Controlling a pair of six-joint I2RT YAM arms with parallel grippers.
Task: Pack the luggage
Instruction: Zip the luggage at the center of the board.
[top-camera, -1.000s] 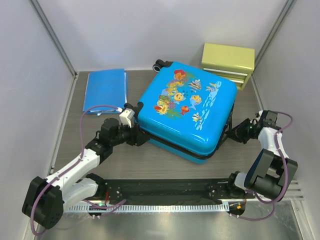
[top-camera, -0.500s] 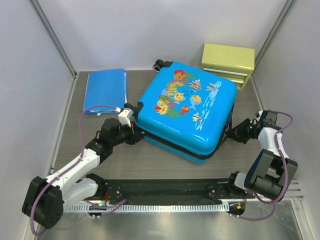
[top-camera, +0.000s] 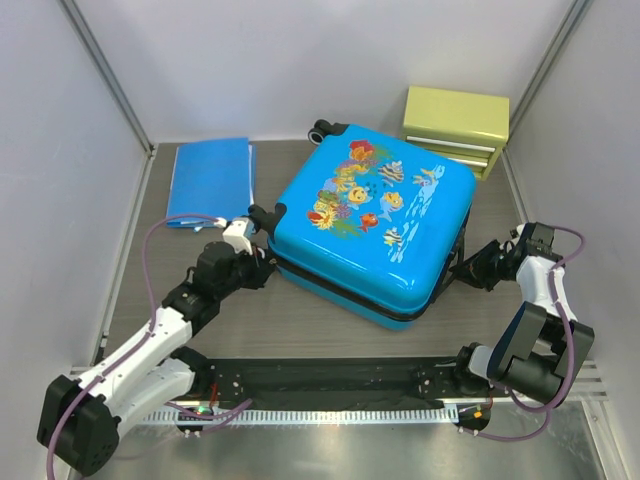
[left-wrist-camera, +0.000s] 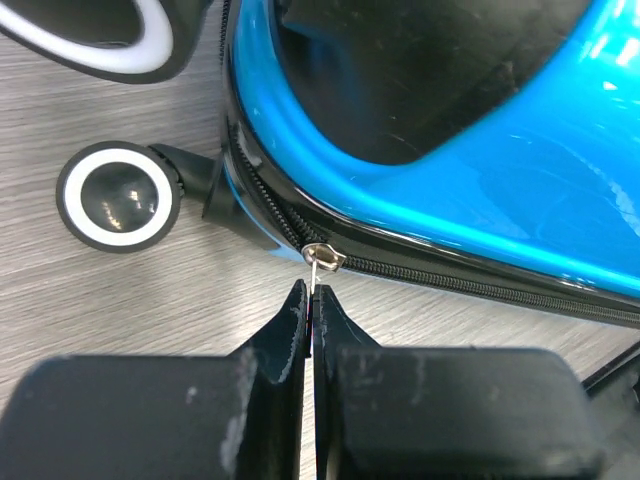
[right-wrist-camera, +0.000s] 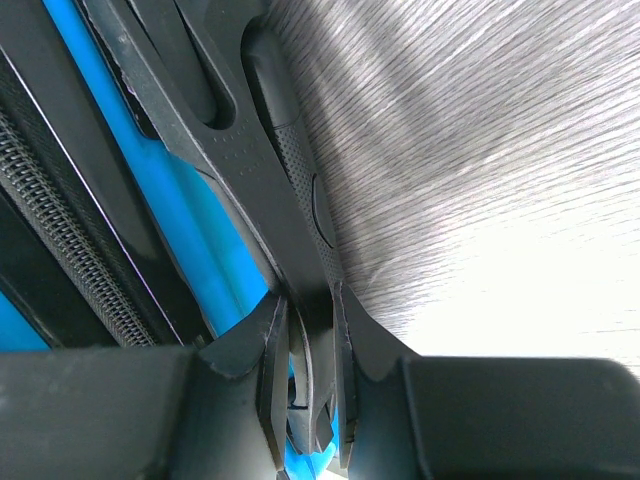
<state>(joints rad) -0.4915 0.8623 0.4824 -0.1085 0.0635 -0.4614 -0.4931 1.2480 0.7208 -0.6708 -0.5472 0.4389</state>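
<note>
Between my two grippers, the large bright-blue hard-shell suitcase with cartoon fish prints lies flat, lid side up, on the grey wood-grain table. Just ahead of the left gripper, whose fingers are pressed together, sits the small silver zipper pull. Its tab appears pinched between the tips. The right gripper pinches a black textured handle on the opposite side. I judge the shell stiff, glossy and slippery, too wide to clamp, so pull and handle are the sensible holds. The tiny tab could slip free.
</note>
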